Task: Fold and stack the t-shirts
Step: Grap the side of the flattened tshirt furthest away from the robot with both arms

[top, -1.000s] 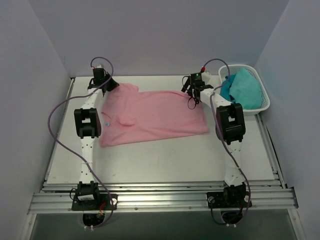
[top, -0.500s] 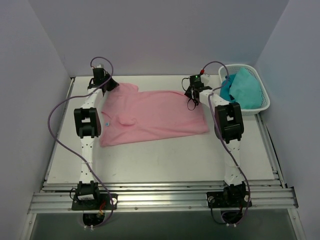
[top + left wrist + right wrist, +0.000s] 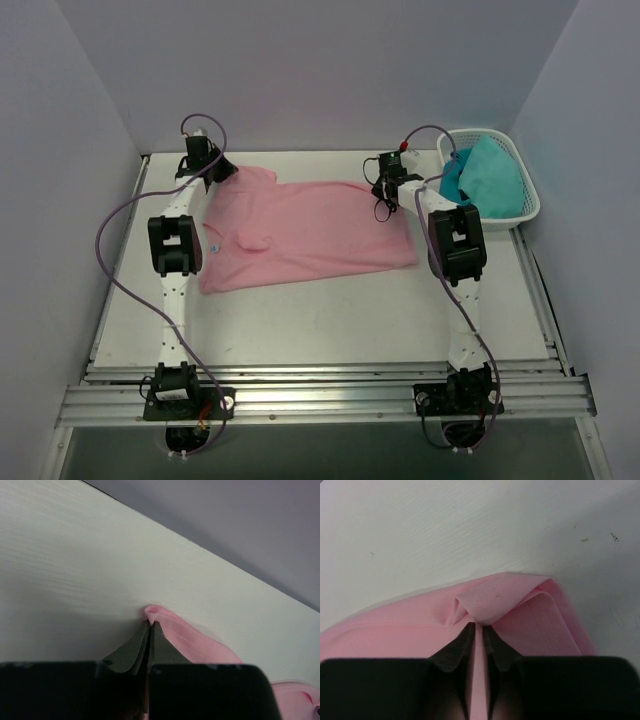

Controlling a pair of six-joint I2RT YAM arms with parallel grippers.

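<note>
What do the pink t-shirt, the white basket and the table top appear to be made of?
The pink t-shirt: soft matte cloth; it wrinkles and shows stitched hems in the wrist views. The white basket: probably moulded plastic, with a lattice wall. The table top: hard, smooth, off-white, maybe laminate; faint grain lines show up close.

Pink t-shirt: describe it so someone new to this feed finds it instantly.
On the white table, look across the far half. The pink t-shirt lies spread out there. It is the only pink cloth; the teal cloth sits in the white basket at the far right.
</note>
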